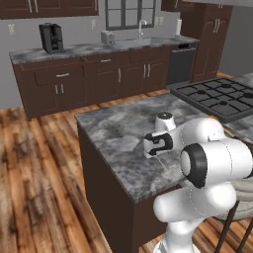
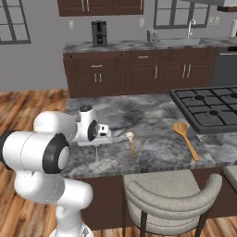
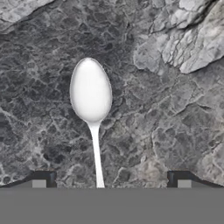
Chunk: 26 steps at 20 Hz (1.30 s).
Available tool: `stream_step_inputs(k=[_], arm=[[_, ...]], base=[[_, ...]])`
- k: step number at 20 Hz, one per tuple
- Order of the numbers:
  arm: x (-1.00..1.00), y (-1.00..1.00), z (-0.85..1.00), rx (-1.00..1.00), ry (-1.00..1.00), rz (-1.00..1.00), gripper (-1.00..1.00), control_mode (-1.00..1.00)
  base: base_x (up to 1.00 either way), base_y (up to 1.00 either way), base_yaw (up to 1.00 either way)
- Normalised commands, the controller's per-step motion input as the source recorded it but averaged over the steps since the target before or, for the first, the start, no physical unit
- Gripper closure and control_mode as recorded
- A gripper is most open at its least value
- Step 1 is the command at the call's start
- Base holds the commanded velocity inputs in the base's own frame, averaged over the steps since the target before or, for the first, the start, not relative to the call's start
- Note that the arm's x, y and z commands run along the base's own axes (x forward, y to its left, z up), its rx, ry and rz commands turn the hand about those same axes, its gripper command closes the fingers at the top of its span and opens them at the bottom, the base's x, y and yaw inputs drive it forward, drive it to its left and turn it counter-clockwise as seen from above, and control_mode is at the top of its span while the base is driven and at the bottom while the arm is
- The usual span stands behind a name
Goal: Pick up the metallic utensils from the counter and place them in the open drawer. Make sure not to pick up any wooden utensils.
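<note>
The wide-apart pincer (image 3: 111,183) hangs over the shiny silver spoon (image 3: 91,100) on the grey marbled bench (image 3: 175,109), so I think it must drop and squeeze next.

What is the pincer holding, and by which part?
Nothing. The pincer is open, tips wide apart, over the silver spoon lying on the counter.

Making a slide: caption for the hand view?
Open gripper poised over silver spoon lying on marbled counter.

Silver spoon (image 3: 91,94) on counter (image 3: 166,109), tool (image 3: 111,181) above.
</note>
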Motion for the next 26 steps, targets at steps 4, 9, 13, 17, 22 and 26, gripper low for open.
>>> stream_step_inputs(k=[4, 9, 13, 17, 22, 26], arm=[[0.23, 0.0, -0.14, 0.03, 0.0, 0.0, -1.0, -1.0], [-0.03, 0.0, -0.12, 0.14, -0.01, -0.04, -1.0, -1.0], [-0.18, 0.0, 0.0, 0.06, -0.02, -0.14, -1.0, -1.0], [-0.06, 0.0, 0.0, 0.0, 0.0, -0.09, -1.0, -1.0], [-0.1, 0.0, 0.0, -0.05, 0.06, -0.04, -1.0, -1.0], [-0.07, 0.0, -0.18, -0.02, 0.01, 0.0, -1.0, -1.0]], base=[[0.0, 0.0, 0.0], [0.0, 0.0, 0.0], [0.0, 0.0, 0.0], [0.0, 0.0, 0.0], [0.0, 0.0, 0.0], [0.0, 0.0, 0.0]])
